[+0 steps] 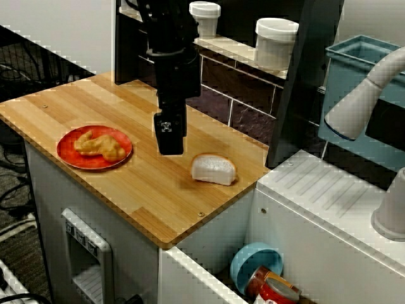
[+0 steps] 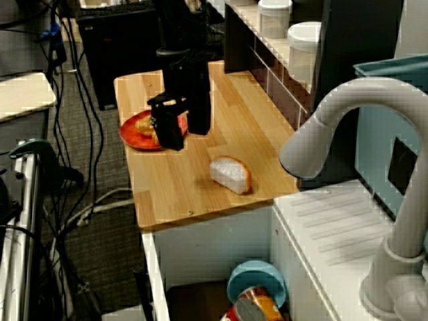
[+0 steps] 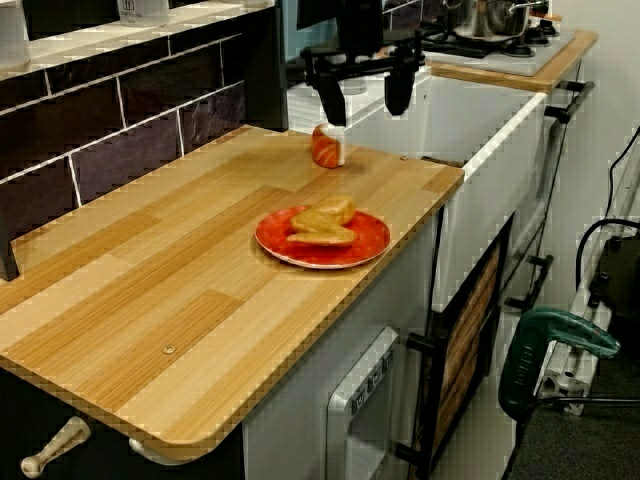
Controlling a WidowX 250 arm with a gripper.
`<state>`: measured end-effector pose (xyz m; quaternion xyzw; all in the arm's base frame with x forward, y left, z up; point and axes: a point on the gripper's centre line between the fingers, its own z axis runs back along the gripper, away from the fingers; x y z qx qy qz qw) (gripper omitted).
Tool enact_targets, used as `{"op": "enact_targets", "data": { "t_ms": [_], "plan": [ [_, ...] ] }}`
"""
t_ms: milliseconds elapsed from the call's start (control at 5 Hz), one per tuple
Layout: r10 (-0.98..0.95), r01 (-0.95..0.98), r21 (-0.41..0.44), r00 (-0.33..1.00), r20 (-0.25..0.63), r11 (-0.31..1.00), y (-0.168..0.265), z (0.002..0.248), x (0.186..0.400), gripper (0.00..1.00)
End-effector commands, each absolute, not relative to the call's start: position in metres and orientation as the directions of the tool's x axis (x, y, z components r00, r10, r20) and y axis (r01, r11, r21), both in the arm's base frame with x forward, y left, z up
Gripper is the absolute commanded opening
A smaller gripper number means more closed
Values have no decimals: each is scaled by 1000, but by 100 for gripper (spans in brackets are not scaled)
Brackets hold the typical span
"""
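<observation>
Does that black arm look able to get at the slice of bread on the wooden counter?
Probably yes. The arm hangs over the counter with jaws open, the bread slice lies close beside it, and nothing stands between them; the red plate sits on the other side.

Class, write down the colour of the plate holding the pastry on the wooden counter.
Red. The plate shows best in the low view from the side.

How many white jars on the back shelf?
3. Two white jars behind the arm, the third jar further along the shelf by the dark upright. The arm could hide more.
</observation>
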<state>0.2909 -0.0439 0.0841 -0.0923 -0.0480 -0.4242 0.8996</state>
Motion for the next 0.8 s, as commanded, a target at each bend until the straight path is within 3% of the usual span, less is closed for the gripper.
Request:
{"op": "enact_targets", "data": {
  "t_ms": [0, 600],
  "plan": [
    [-701, 723, -34, 679, 220, 690, -59, 80, 314, 100],
    [-654, 678, -26, 718, 237, 735, -76, 69, 335, 100]
  ]
}}
